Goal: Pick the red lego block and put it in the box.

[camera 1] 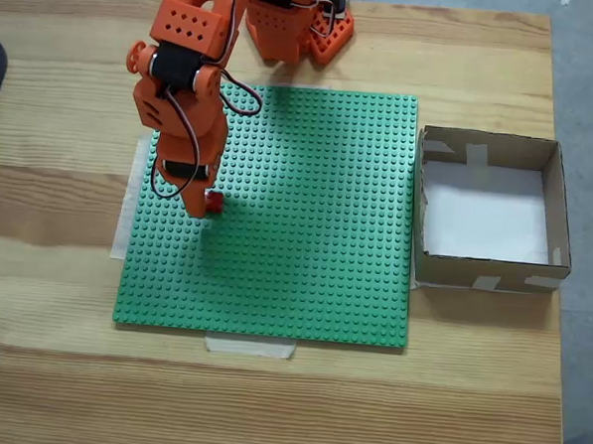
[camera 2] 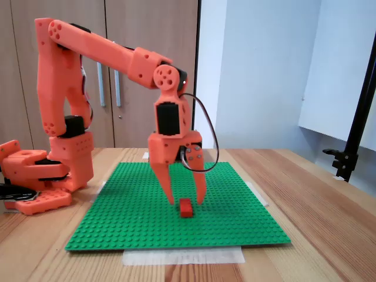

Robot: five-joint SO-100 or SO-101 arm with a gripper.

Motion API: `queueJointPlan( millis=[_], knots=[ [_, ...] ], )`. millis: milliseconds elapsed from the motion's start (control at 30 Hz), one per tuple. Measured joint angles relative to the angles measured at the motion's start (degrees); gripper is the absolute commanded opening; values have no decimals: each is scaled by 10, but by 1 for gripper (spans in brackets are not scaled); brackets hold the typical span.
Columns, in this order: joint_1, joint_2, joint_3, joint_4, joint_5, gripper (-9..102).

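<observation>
The red lego block [camera 1: 215, 203] [camera 2: 186, 207] rests on the green baseplate [camera 1: 305, 242] [camera 2: 129, 217], left of the plate's middle in the top-down fixed view. My orange gripper [camera 1: 204, 208] [camera 2: 185, 201] hangs over it, open. In the side fixed view its two pointed fingers [camera 2: 168, 188] stand apart with their tips just above the plate, and the block lies low between them, slightly nearer the camera. I cannot tell whether either finger touches it. The box [camera 1: 473, 272], brown cardboard with a white floor, stands beside the plate's right edge and holds nothing.
The arm's orange base [camera 1: 297, 28] [camera 2: 35, 176] sits at the table's back edge. The baseplate is taped to a wooden table [camera 1: 297, 401]. A black stand [camera 2: 352, 147] rises at the right in the side view. The table's right edge runs just past the box.
</observation>
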Motion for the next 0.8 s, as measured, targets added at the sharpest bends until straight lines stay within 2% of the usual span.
queueJointPlan(
  millis=[800],
  knots=[
    [-8,-23,-1,-39,-2,24]
  ],
)
